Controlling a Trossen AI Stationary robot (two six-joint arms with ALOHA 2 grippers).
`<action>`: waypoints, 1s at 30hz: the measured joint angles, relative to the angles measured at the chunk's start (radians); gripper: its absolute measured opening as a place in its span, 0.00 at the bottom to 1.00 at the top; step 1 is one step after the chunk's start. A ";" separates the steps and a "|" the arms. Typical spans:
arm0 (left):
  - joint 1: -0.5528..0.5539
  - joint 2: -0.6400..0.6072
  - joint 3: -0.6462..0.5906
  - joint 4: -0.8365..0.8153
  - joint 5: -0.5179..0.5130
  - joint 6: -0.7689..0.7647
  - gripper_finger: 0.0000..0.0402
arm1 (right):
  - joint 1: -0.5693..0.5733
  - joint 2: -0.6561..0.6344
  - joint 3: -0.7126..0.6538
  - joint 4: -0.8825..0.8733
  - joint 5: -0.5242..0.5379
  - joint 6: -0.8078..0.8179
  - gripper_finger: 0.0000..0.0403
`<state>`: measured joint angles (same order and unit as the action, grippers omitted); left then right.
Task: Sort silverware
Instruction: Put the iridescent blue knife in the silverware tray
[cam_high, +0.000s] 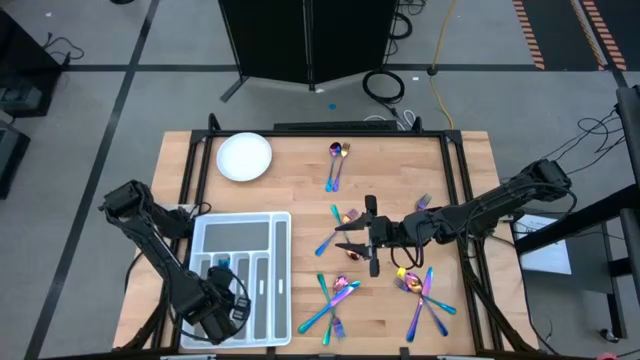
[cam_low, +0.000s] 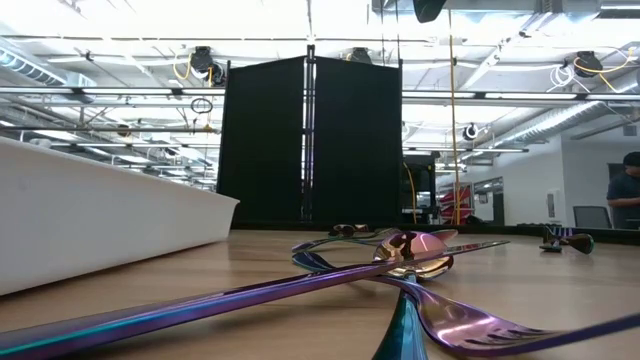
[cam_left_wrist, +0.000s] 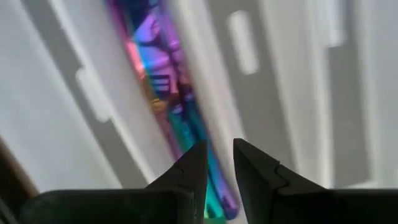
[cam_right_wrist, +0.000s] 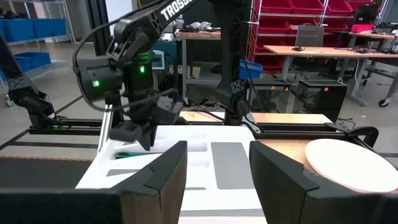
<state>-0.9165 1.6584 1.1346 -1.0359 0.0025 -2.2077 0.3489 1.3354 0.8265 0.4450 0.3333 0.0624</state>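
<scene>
From table centre, you find a spoon and fork toward twelve o'clock; crossed silverware (cam_high: 335, 300) clutters six, the tray (cam_high: 282, 250) blocks eight, the plate (cam_high: 244, 157) sits at ten.

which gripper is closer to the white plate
Right, though neither is near. The right gripper hovers open mid-table among the silverware, across from the plate at the far left corner. The left gripper is over the tray, at the near edge.

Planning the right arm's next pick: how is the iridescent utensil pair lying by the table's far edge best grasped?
Judging by the high view, take one slim handle from straight above, jaws across it: the utensil pair lies flat, heads slightly apart, handle ends nearly touching, though the handle end gives little finger room.
</scene>
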 joint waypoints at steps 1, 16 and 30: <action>0.000 -0.009 0.005 0.000 -0.027 0.020 0.20 | 0.000 0.000 0.000 0.000 0.000 0.000 0.40; 0.132 -0.117 0.064 0.076 -0.453 0.629 0.20 | 0.012 0.000 0.000 -0.155 0.000 0.154 0.40; 0.429 -0.117 0.064 0.848 -0.264 1.798 0.20 | 0.116 0.000 0.000 -0.431 -0.069 0.481 0.40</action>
<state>-0.4872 1.5417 1.1988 -0.1881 -0.2611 -0.4102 0.4649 1.3350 0.8268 0.0143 0.2641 0.5432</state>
